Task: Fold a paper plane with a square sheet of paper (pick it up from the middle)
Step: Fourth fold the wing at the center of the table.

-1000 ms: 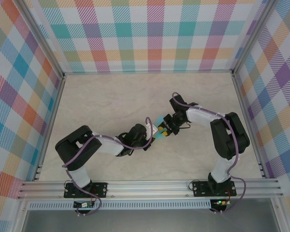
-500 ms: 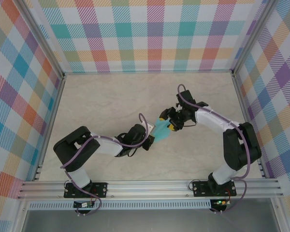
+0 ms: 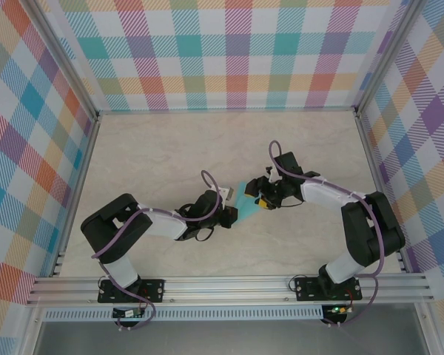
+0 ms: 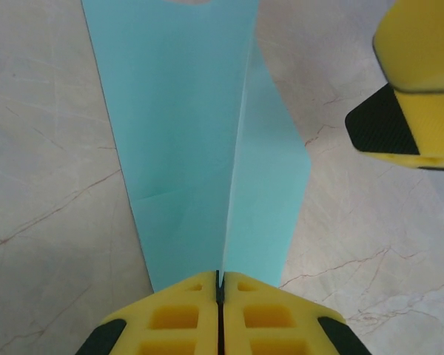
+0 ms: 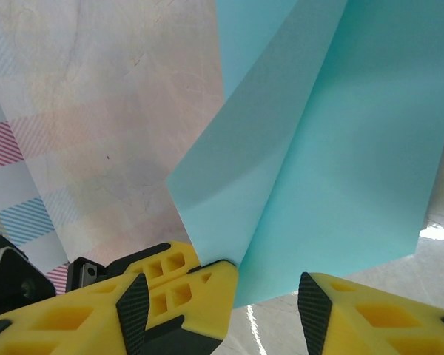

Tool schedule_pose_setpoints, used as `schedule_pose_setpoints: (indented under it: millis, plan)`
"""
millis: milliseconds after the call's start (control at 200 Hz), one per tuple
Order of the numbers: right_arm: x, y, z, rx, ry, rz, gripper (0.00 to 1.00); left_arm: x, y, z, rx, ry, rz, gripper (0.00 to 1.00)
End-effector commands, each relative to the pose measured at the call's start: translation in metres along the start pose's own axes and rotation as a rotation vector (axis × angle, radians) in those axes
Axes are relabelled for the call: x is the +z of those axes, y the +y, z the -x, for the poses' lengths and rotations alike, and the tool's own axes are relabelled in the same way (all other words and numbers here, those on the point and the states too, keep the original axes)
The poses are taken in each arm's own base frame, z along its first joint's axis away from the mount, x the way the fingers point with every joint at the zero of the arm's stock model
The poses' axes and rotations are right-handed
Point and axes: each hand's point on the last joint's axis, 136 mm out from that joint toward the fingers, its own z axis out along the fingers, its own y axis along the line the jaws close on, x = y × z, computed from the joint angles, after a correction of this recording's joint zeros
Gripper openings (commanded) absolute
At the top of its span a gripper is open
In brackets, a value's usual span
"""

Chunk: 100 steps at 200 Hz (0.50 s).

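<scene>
The paper (image 4: 185, 126) hangs by one thin pinch. The left gripper (image 4: 219, 285) is closed tight on the near end of the centre crease, with its two yellow fingers meeting flat against each other. If that grip sits off the crease line, or the arm twists, the sheet could slide out, tear at the pinch or spring open. The right gripper (image 5: 260, 279) has its fingers well apart, one on each side of the paper's lower edge. One finger lies just beside a folded corner. Closing from there could catch a single layer and crumple it, or set a crooked fold. Pulling against the other arm could rip the sheet.

The paper sits between the two grippers, near the middle of the worktop (image 3: 170, 148) and a little towards its right edge. I cannot tell whether it touches the surface. It is plain matte turquoise, already folded into a long narrow shape. A sharp crease runs down its length, with one flap lapped over the other and a slanted edge on one side. It looks smooth elsewhere, apart from a faint slanting crease across the wide panel.
</scene>
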Motion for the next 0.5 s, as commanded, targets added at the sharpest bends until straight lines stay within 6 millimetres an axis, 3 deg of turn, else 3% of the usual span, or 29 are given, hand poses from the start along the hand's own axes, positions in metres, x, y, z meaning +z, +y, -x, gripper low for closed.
schedule_pose_setpoints:
  millis: [0, 305, 495]
  plan:
    - [0.001, 0.007, -0.001, -0.064, 0.005, 0.051, 0.56, -0.005, -0.007, 0.002, -0.071, -0.018, -0.037, 0.06]
    - [0.016, -0.002, -0.001, -0.048, 0.047, 0.035, 0.45, -0.005, -0.004, -0.002, -0.103, -0.01, -0.027, 0.06]
    - [0.025, -0.01, -0.001, -0.027, 0.066, 0.019, 0.47, -0.003, -0.004, -0.004, -0.138, -0.001, -0.033, 0.06]
